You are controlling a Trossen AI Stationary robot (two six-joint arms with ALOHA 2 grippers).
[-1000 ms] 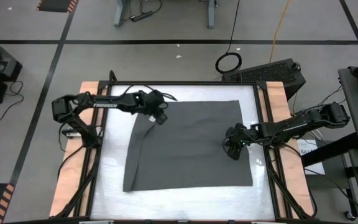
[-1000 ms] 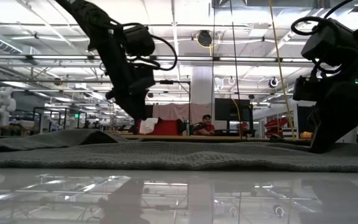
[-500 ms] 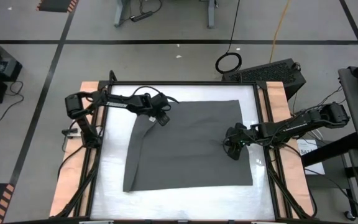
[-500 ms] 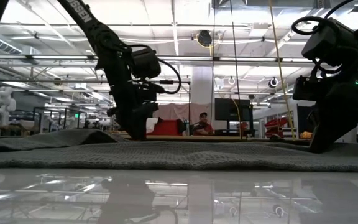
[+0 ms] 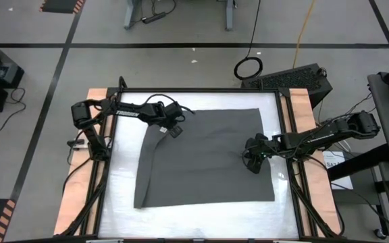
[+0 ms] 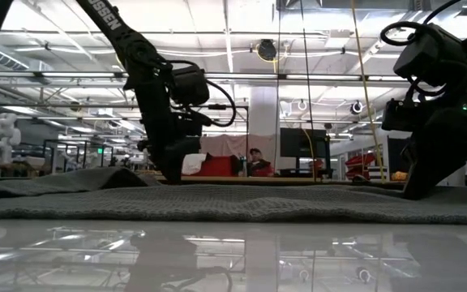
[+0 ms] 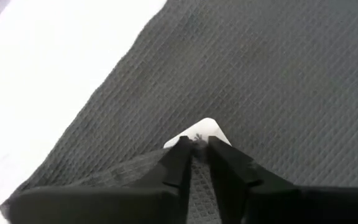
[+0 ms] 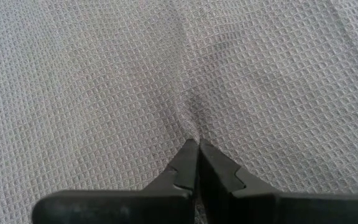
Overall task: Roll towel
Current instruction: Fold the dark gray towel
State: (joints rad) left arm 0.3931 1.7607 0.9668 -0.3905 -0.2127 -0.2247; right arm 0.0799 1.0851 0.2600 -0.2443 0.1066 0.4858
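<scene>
The dark grey towel (image 5: 208, 155) lies spread on the white table (image 5: 120, 175), its left strip (image 5: 147, 169) folded over onto the rest. My left gripper (image 5: 173, 130) is down at the towel's far left part, where that fold begins, with its fingers closed together (image 7: 196, 144). A small white patch (image 7: 205, 129) shows just past the fingertips. My right gripper (image 5: 254, 164) stands shut on the towel's right half (image 8: 197, 144). In the low view, the left gripper (image 6: 173, 174) and the right gripper (image 6: 416, 191) both reach down to the cloth (image 6: 233, 203). My left gripper comes down at a slant from the table's left side onto the towel near its far left corner (image 7: 185, 163). The fingers are closed there on the cloth beside the white patch; how many layers sit between them does not show. The towel lies on the table. My right gripper presses its shut fingertips down onto the towel's right half (image 8: 191, 127), coming from the table's right side and slanting down. A shallow crease (image 8: 188, 93) runs away from the fingertips. The cloth stays flat on the table under them.
Black frame rails and wooden boards (image 5: 80, 196) run along the table's left and right sides. Bare white table shows to the left of the towel and along the near edge (image 5: 201, 219). A person (image 6: 254, 165) sits far off in the room behind.
My left gripper has come down onto the towel's far left part. The towel and my right gripper have stayed as they were.
</scene>
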